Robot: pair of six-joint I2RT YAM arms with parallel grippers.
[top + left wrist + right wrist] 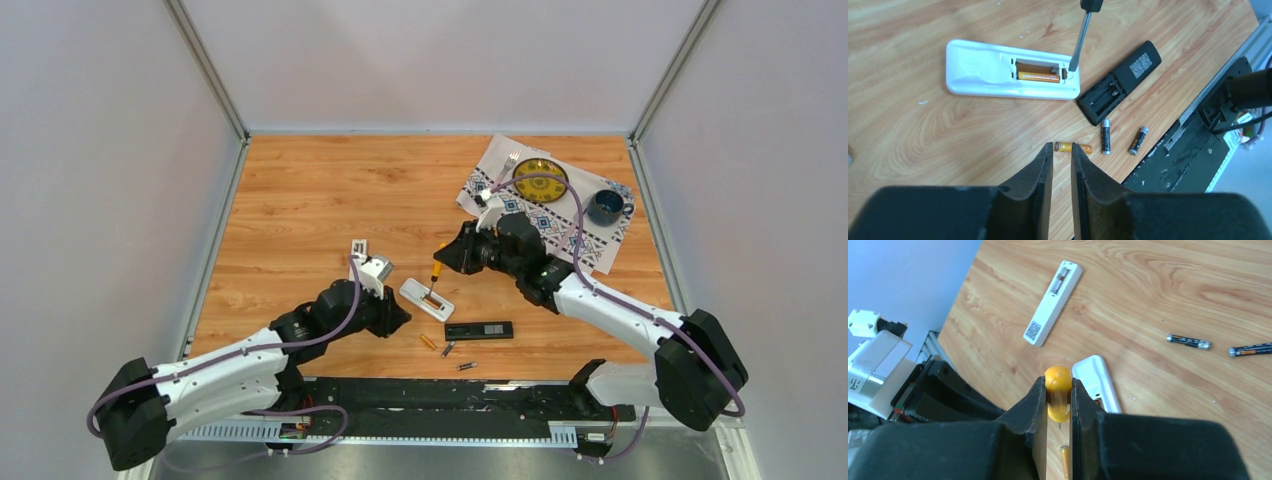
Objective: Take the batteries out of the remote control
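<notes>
Right gripper (1058, 386) first: the jaws are clenched on the yellow handle of the screwdriver (1057, 374), and I've got the shaft pointing down at the tabletop (923, 125). On the left wrist camera I see the tip planted at one end of the open compartment of the white remote (993, 70). It is just short of the end of the golden-orange battery (1038, 76) lying in there. That cell sits right below my right jaws, inside the remote.

Left gripper (1062, 152) now: the jaws are parted by only a slit and grip nothing, low over the wood. Just past the fingertips (1048, 150) a loose orange battery (1074, 147) lies crosswise to them, close but not touching. Right of it I count two dark batteries with silvery ends, one (1105, 136) near the orange cell and one (1138, 140) a little further out, apart from each other.

Beyond those lies the black remote (1120, 82), compartment open, angled away from the white remote's end. From above, the loose cells lie between the black remote and the near edge.
</notes>
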